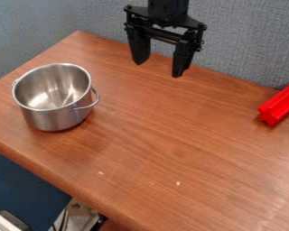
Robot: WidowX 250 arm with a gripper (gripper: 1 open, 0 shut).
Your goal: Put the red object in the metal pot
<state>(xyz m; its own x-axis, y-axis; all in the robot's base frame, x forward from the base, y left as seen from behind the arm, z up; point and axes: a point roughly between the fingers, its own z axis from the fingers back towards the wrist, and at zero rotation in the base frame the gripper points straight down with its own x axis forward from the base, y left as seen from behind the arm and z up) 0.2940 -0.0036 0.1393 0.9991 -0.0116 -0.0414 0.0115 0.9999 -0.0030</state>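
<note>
The red object (278, 104) is a small bright red block lying at the table's right edge, partly cut off by the frame. The metal pot (54, 96) stands upright on the left side of the table, shiny, empty inside, with a thin wire handle on its right. My gripper (161, 60) hangs above the table's far middle, black, fingers pointing down and spread open with nothing between them. It is between the pot and the block, well apart from both.
The wooden table (172, 144) runs diagonally, its front edge dropping off at lower left toward a dark floor. A grey wall stands behind the table.
</note>
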